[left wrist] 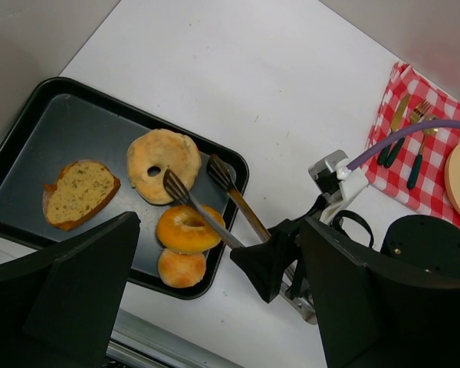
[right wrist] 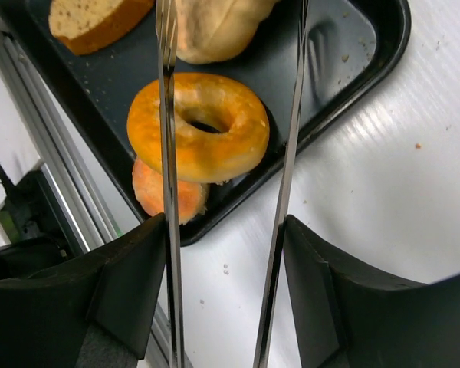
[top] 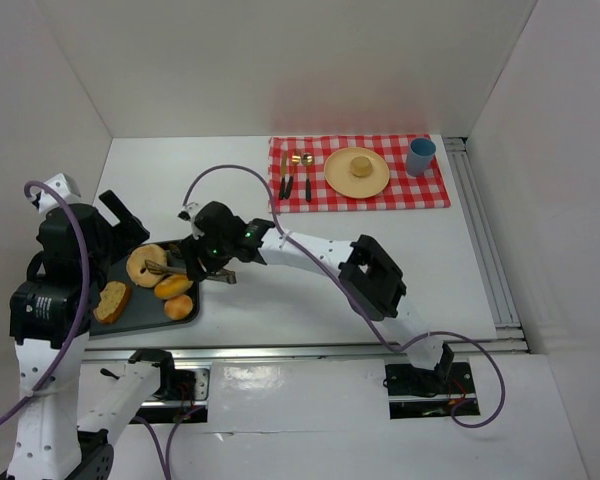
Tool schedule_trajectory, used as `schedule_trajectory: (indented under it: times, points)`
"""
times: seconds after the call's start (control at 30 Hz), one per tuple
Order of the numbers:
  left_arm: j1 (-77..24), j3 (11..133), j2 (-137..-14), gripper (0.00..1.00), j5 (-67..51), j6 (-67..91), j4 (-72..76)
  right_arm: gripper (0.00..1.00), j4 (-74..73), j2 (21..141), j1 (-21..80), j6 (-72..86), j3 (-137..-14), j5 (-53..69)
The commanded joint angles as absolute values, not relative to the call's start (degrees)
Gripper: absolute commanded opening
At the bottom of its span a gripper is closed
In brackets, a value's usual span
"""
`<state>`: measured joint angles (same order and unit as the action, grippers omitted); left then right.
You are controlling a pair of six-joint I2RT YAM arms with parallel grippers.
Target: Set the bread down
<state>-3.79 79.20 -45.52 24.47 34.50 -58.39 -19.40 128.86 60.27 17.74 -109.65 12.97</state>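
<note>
Bread stock sits in the dark tray (left wrist: 31, 146) at the lower left of the overhead view: a pale bagel (left wrist: 176, 149), a cut slice (left wrist: 78, 193), a small bun (left wrist: 181, 268) and an orange ring (right wrist: 241, 123). The target is probably the pale bagel, since the tool's tips reach it. Judged light, with a pale crust and a soft crumb that will dent under a hard squeeze. Best hold is likely across the outer flanks at the widest part, with gentle pressure (a pinch through the hole looks harder from this angle). The right gripper (right wrist: 226, 257) is clamped on the handle end of the tongs (left wrist: 218, 172) with its fingers outside the two arms. The tongs themselves stand well open. In the right wrist view one blade crosses the ring's left side and the other runs just past its right edge; whether either blade touches the bread cannot be told. Nothing is pinched yet. The left gripper (left wrist: 221, 230) hangs over the tray spread wide and holds nothing. The likely destination is the plate (top: 335, 175) on the checked cloth (top: 430, 190), upper right and well apart.
</note>
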Motion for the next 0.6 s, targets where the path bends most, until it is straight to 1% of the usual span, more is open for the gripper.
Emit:
schedule_trajectory:
  times: [0.0,0.1,0.23,0.3,0.37,0.43,0.53,0.57]
  points:
    - [-3.96,79.63,-44.91,0.99,25.75,33.22,-57.66,0.67,-21.35,129.11,61.70,16.88,-113.90,8.71]
    - [-3.96,80.15,-44.91,0.99,25.75,32.70,-57.66,0.67,-22.15,130.42,61.70,16.87,-114.79,8.70]
    - [-3.96,80.16,-44.91,0.99,25.75,32.70,-57.66,0.67,-24.16,132.53,61.70,15.74,-117.68,11.94]
    - [-3.96,80.16,-44.91,0.99,25.75,32.70,-57.66,0.66,-25.57,133.59,61.70,15.21,-119.79,13.35]
    - [-3.96,80.16,-45.53,0.99,25.75,32.70,-57.66,0.61,-26.63,134.21,61.70,13.81,-121.02,13.36]
    - [-3.96,80.16,-45.53,0.99,25.75,32.70,-57.66,0.49,-27.16,133.69,61.70,13.80,-121.64,11.70]
    - [-3.96,80.16,-45.53,0.99,25.75,32.70,-57.66,0.35,-26.63,130.44,61.70,13.27,-119.36,10.28]
    - [-3.96,80.16,-45.53,0.99,25.75,32.70,-57.66,0.35,-25.76,129.56,61.70,13.27,-119.36,9.50]
